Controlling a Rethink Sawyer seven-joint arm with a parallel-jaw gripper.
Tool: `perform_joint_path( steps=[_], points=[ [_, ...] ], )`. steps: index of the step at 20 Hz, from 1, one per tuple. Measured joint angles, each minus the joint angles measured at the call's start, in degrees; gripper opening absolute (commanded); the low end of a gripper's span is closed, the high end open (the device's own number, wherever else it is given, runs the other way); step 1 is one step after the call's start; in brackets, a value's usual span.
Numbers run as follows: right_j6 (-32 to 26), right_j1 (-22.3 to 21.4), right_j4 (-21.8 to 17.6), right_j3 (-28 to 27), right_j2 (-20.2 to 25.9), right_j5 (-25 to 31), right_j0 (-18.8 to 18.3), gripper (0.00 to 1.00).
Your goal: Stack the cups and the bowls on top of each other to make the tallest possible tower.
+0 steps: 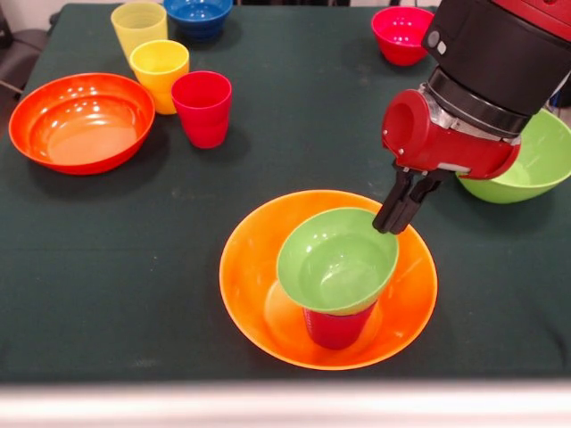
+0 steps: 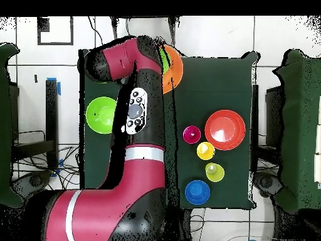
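Observation:
The large yellow-orange bowl [image 1: 254, 290] sits near the table's front edge; in the overhead view only its edge [image 2: 174, 69] shows past the arm. Inside it stands a cup [image 1: 335, 328] that looks reddish here, with the small green bowl [image 1: 335, 259] resting on top, mouth up. My gripper [image 1: 390, 226] comes down from the upper right, its dark fingers pinched together on the green bowl's far right rim. A red-pink cup [image 1: 202, 107] stands apart on the table at the back left. The arm hides the gripper from overhead.
At the back left stand a wide orange-red bowl [image 1: 80, 120], a yellow-orange cup [image 1: 159, 71], a pale yellow cup [image 1: 138, 27] and a blue bowl [image 1: 198, 16]. A small red-pink bowl [image 1: 401, 34] is at the back right, and a large green bowl [image 1: 540, 165] is behind my wrist.

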Motion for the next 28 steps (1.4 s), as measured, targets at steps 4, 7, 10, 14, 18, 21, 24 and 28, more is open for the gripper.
perform_joint_path(
  steps=[4,7,10,14,18,21,24,28],
  points=[
    [0.0,0.2,0.0,0.0,0.0,-0.3,-0.1,0.00],
    [0.0,0.3,0.0,0.0,0.0,-0.5,-0.1,0.00],
    [0.0,0.3,0.0,0.0,0.0,-0.5,-0.2,0.00],
    [0.0,0.3,0.0,0.0,0.0,-0.5,-0.2,0.00],
    [0.0,0.2,0.1,0.0,0.0,-0.5,-0.2,0.00],
    [0.0,0.0,0.3,0.0,0.0,-0.5,-0.2,0.00],
    [0.0,-0.2,0.6,0.0,0.0,-0.5,-0.2,0.00],
    [0.0,-0.4,1.2,0.0,0.0,-0.5,-0.3,0.00]
  ],
)
